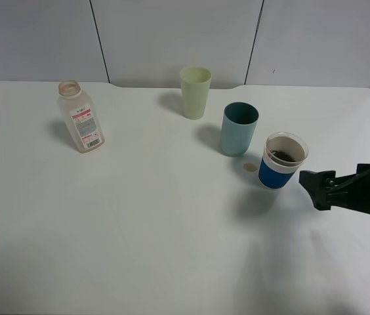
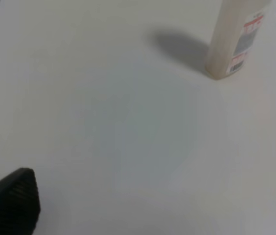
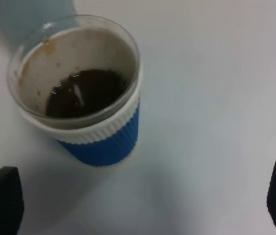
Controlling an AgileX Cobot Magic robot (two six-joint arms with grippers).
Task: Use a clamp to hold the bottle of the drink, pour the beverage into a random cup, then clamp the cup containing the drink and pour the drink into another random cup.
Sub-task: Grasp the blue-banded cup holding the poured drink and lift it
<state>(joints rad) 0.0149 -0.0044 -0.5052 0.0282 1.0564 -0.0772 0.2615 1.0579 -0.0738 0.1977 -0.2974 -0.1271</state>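
Right gripper (image 1: 308,189) spread wide, gripping nothing, just right of cup (image 1: 282,162): clear plastic, blue ribbed sleeve, white band, brown drink (image 3: 84,93) pooled low inside, upright near teal cup (image 1: 239,129). Left gripper (image 2: 150,200) likewise agape over table (image 1: 139,230), near upright, capless bottle (image 1: 80,117)

My right gripper (image 1: 309,189) hung just beside the blue-sleeved cup (image 1: 278,172), which held a little brown beverage (image 1: 283,155). The teal cup (image 1: 239,131) stood near it, the pale green cup (image 1: 195,95) farther back, the capless bottle (image 1: 80,118) well apart on the table's (image 1: 139,230) left.
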